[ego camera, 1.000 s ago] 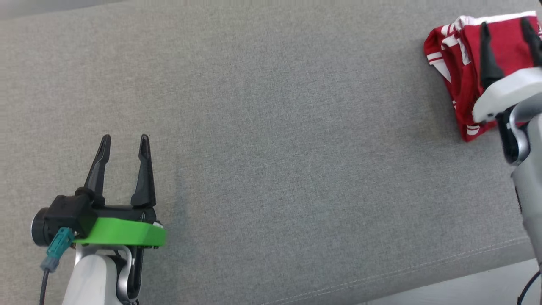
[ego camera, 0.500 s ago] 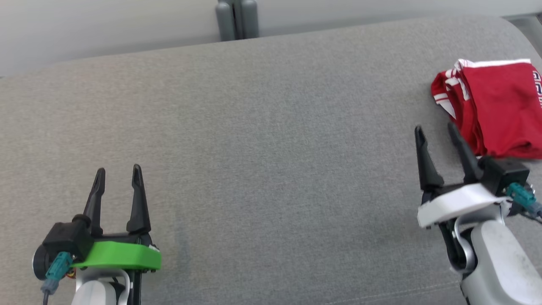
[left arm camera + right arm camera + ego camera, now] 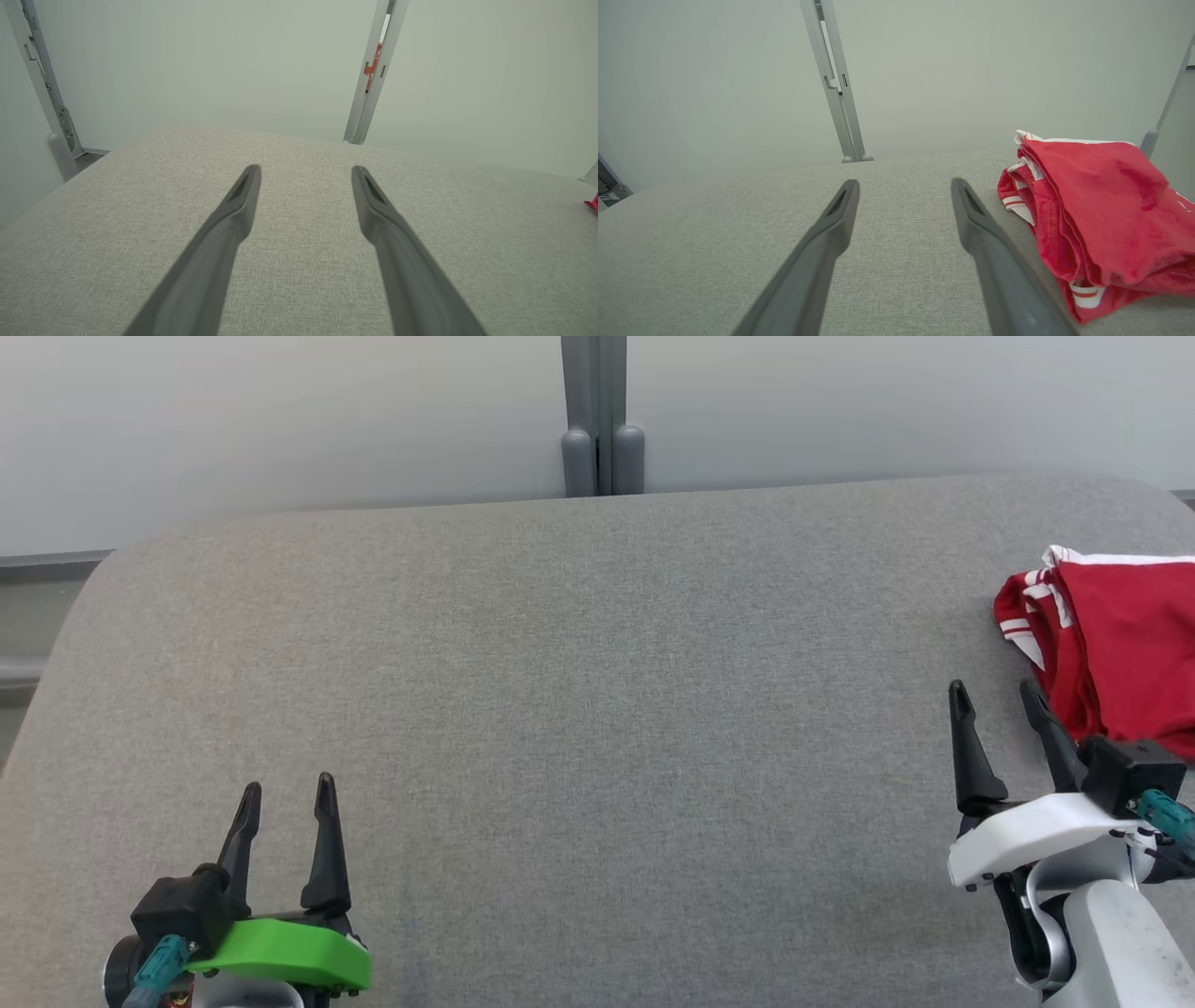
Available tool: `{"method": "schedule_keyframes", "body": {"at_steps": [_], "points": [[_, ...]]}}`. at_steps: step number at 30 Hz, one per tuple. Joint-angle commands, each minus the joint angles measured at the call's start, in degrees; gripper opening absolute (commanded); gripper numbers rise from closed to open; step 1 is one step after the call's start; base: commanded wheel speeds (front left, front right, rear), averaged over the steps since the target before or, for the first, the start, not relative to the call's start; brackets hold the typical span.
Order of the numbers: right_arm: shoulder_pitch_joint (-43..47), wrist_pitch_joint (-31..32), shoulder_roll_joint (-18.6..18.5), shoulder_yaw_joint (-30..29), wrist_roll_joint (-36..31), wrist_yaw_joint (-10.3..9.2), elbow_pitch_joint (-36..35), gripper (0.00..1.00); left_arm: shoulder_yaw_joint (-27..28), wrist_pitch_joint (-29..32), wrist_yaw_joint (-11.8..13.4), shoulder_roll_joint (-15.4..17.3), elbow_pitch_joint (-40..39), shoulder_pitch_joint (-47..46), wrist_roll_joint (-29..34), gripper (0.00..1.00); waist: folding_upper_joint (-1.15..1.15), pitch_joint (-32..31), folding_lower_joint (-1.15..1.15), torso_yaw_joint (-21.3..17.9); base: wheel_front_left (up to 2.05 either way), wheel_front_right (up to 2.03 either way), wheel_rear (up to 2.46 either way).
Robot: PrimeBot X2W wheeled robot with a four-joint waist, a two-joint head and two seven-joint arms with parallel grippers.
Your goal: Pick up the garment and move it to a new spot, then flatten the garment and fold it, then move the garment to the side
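Well, garment point(image 3: 1125, 635) (folded) lies just beside right claw point(image 3: 991, 687).

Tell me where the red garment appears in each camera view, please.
Head view: the red garment lies at the right edge, above the right tool.
Left wrist view: the garment is a small red sliver at the right edge.
Right wrist view: the garment lies at the right.
Shared landmark: the grey post behind the cushion.

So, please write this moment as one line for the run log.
garment: folded, on grey cushion, right side | left gripper: open, empty | right gripper: open, empty, beside garment
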Motion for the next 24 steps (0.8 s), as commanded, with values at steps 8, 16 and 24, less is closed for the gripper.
{"method": "schedule_keyframes", "body": {"at_steps": [8,16,24], "points": [[-1.6,1.5,0.4,-0.8,-1.6,-0.03,1.9,1.0,-0.8,-0.1,-0.2,0.0,1.4,-0.7,-0.7,1.0,0.0,-1.1,0.0,1.1,0.0,0.0,0.0],[-1.5,1.2,0.8,-0.2,-1.4,-0.03,2.8,1.0,-1.2,-0.1,-0.1,0.0,1.0,-1.7,-1.0,1.0,0.0,-0.6,0.0,1.1,0.0,0.0,0.0],[-0.8,0.7,1.3,-0.5,-1.4,-0.03,3.1,1.0,-1.1,-0.1,0.4,0.0,0.2,-1.5,-0.1,1.0,0.0,-0.2,0.0,1.0,0.0,0.0,0.0]]}}
